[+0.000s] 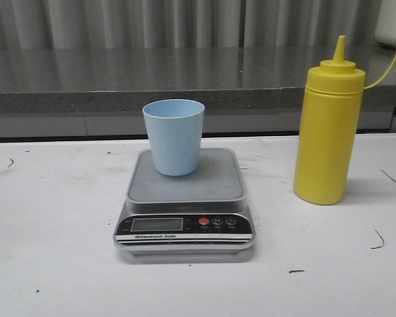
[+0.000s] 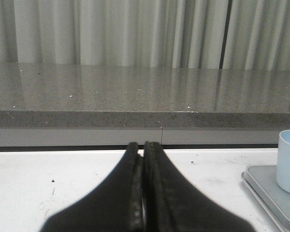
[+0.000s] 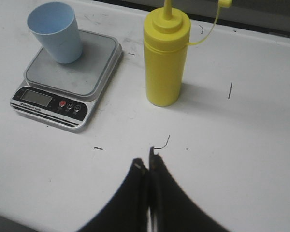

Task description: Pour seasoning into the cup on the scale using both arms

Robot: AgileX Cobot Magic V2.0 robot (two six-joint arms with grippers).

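Pale blue plastic cup [image 1: 173,135] upright on flat silver scale [image 1: 185,211]; tall yellow squeeze bottle [image 1: 328,129] untouched. Both claws, left [image 2: 143,147] and right [image 3: 146,164], closed, empty. Next: open, grasp bottle.

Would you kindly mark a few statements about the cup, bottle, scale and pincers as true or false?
1. The cup stands upright on the scale. True.
2. The bottle lies on its side. False: it stands upright on the table, to the right of the scale.
3. The left pincer is shut and holds nothing. True.
4. The right pincer grips the bottle. False: it is shut, empty and well clear of the bottle.
5. The bottle's tip cover is off the nozzle. True: it hangs on its tether to one side.
6. The cup touches the bottle. False: bare table lies between the scale and the bottle.
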